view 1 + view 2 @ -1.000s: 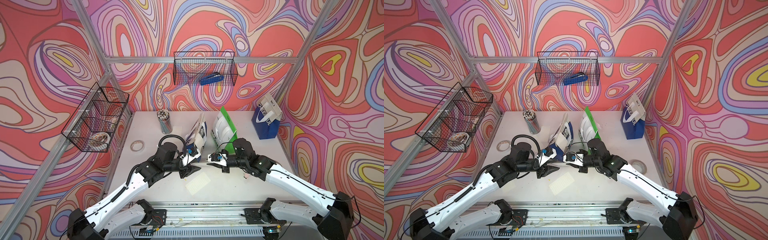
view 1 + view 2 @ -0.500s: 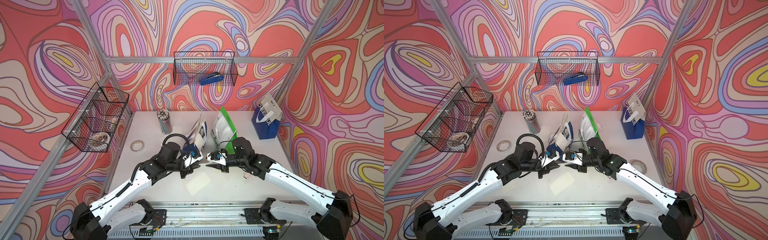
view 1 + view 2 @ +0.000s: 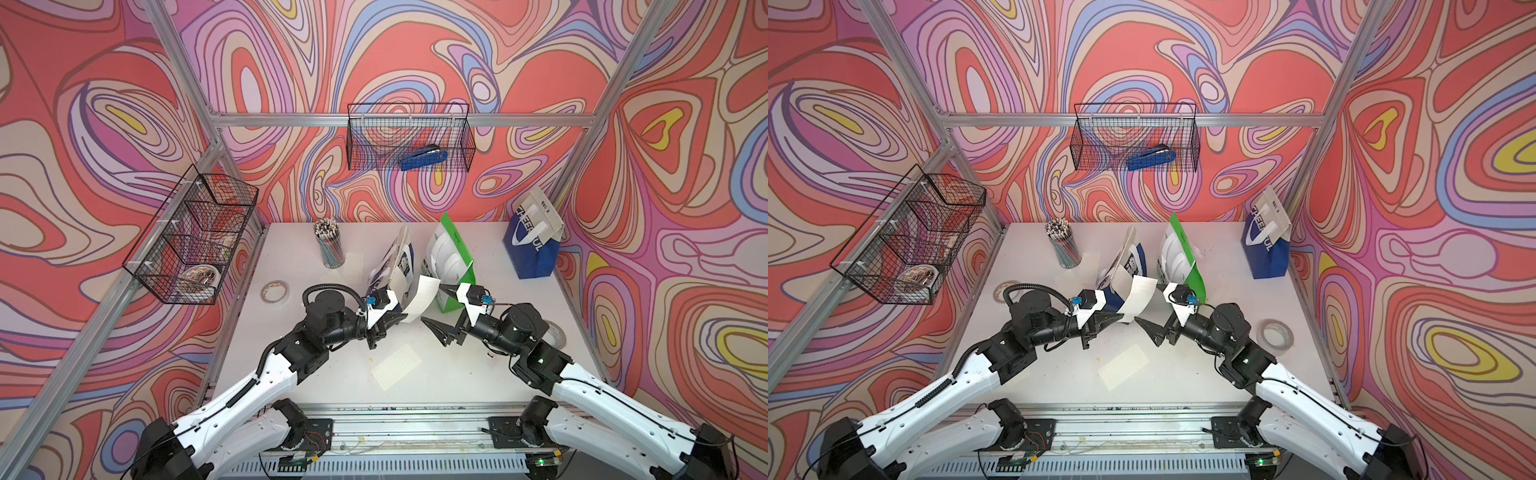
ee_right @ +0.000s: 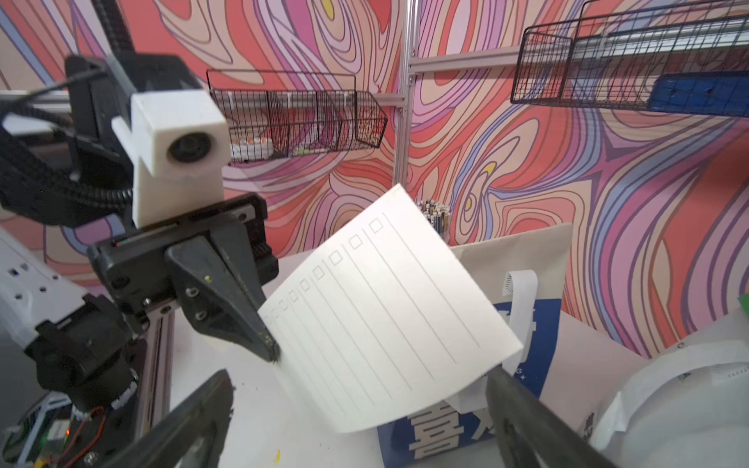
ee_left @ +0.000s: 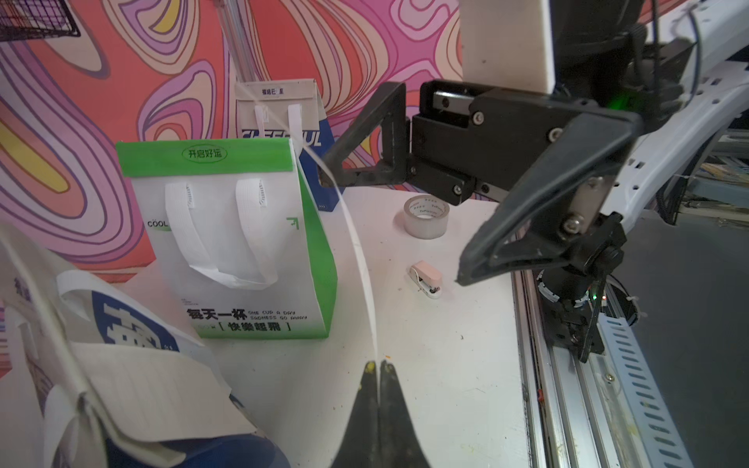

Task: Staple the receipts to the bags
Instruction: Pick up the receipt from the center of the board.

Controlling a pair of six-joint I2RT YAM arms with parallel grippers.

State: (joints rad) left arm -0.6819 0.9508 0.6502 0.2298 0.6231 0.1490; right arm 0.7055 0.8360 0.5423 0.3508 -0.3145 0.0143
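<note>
My left gripper is shut on the lower edge of a white lined receipt, which stands curved in the air at mid-table. Facing it, my right gripper is open wide, its fingers on either side of the sheet and apart from it. Just behind leans the blue-white bag with Chinese characters, a second receipt lying against it. The green-white bag stands beside it. The CHEERFUL bag is at the back right. Another receipt lies flat near the front.
A small pink stapler lies on the table by a tape roll. A blue stapler sits in the back wire basket. A pencil cup with a paper slip beside it, a second tape roll, and a wire basket occupy the left.
My left gripper has closed on the receipt's edge. My right gripper has opened wide and let the sheet go, which now hangs from the left gripper alone.
</note>
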